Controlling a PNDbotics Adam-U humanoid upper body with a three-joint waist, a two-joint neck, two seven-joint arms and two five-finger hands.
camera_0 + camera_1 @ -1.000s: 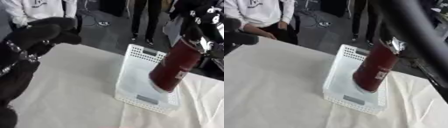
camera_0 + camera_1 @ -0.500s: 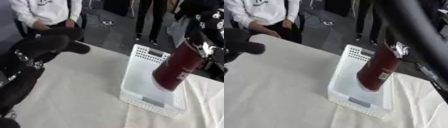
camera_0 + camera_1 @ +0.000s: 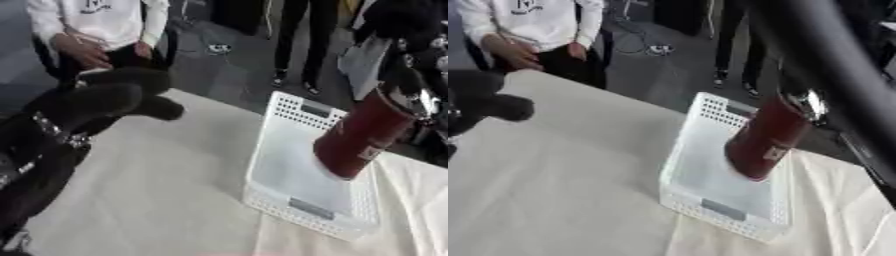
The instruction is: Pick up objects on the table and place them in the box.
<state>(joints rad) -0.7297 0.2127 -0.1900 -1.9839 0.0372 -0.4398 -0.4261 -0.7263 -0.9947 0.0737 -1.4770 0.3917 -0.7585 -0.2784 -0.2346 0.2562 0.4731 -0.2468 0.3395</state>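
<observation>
1. Your dark red canister (image 3: 363, 134) hangs tilted over the right side of the white perforated box (image 3: 289, 165), its lower end above the box opening.
2. Your right hand (image 3: 409, 82) is at the canister's upper end, above the box's far right corner. Its fingers are closed around the canister, holding it.
3. The box sits on the cream tablecloth (image 3: 166, 185), its long side running away from you.
4. Your right arm (image 3: 833, 65) crosses the right eye view as a dark bar, hiding the table's far right.
5. Your left hand (image 3: 114, 97) hovers above the cloth's left side, fingers open, holding nothing, well apart from the box.
</observation>
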